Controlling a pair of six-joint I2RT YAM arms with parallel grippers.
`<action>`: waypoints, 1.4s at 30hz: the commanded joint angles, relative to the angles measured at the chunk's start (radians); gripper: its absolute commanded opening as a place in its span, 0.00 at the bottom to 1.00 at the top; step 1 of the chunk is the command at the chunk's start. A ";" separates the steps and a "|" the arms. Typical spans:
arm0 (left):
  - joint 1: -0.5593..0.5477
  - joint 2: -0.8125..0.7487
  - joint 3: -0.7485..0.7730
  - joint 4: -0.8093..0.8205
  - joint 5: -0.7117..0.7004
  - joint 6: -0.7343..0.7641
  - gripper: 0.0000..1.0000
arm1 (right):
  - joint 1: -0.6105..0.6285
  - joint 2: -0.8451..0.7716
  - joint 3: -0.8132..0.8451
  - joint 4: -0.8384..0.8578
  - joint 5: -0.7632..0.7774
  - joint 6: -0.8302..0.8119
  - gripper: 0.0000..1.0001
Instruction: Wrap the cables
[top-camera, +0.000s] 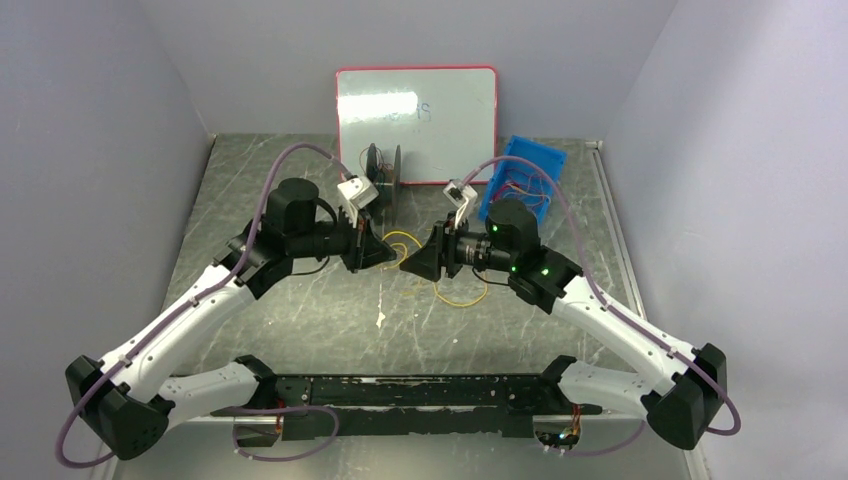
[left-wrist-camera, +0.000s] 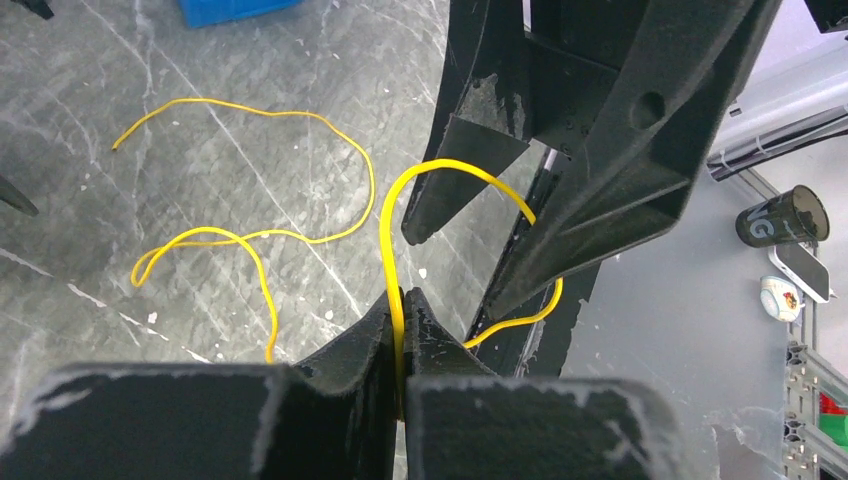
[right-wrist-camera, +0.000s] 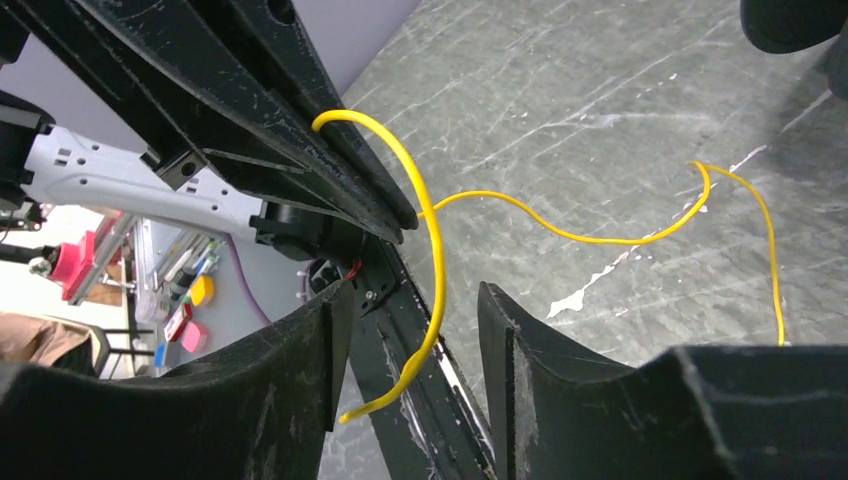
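Grey marbled tabletop (top-camera: 300, 330) fills the enclosure, with a red-framed whiteboard (top-camera: 416, 120) propped against the far wall beyond both claws and a blue bin (top-camera: 522, 178) just past the right claw. The left arm (top-camera: 190, 310) and right arm (top-camera: 620, 320) reach in from the near corners with elbows out and forearms angled inward. The left gripper (top-camera: 388, 252) and right gripper (top-camera: 410, 262) face each other tip to tip above the middle of the table, very close together. The left claw's jaws are pressed together on the yellow cable (left-wrist-camera: 396, 305), which is a bright, string-like wire far thinner than a finger. From that pinch the wire arches up and over towards the right claw. There it runs down through the gap between that claw's jaws, which stand apart; whether it brushes either finger I cannot tell. A short free end curls out on the near side of the right claw. The rest of the wire lies slack on the table beneath and beside the two claws, in loose, uneven curves ending in a bare tip.
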 joint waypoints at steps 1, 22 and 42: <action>-0.008 -0.023 -0.011 -0.005 0.011 0.028 0.07 | 0.009 -0.016 -0.003 0.034 0.050 0.007 0.50; -0.020 -0.018 -0.016 -0.008 0.001 0.048 0.07 | 0.009 -0.065 -0.038 0.016 0.068 0.021 0.03; -0.023 -0.117 0.077 -0.033 -0.333 0.025 0.94 | 0.008 -0.118 0.219 -0.221 0.465 0.027 0.00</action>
